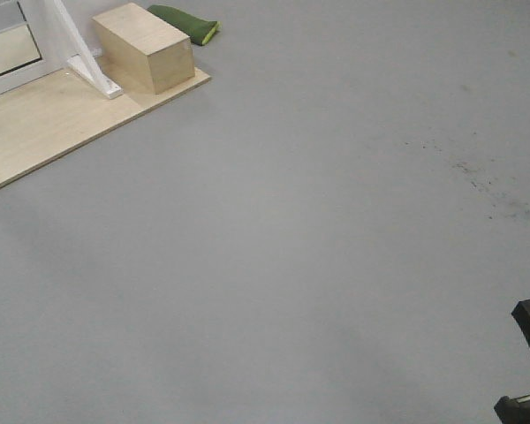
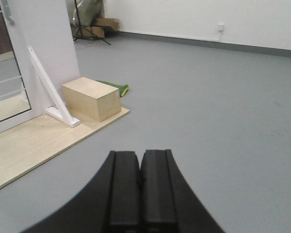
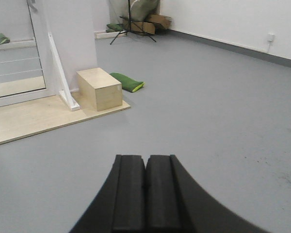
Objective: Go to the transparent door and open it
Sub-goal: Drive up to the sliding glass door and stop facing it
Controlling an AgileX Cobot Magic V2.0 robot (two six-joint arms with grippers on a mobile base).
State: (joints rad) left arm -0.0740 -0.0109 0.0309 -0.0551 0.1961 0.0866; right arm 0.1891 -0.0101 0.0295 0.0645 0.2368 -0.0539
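Left tool lies well apart from transparent door.

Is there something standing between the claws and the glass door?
Nothing visible blocks the way. Bare floor lies between the left claw, the right claw and the door. A flat board lies before the door; the box and brace stand to its right.

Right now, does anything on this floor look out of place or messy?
A green pad lies loose on the grey floor beside the wooden box, and dark scuff marks speckle the floor farther right in the front view. Nothing looks spilled or broken.
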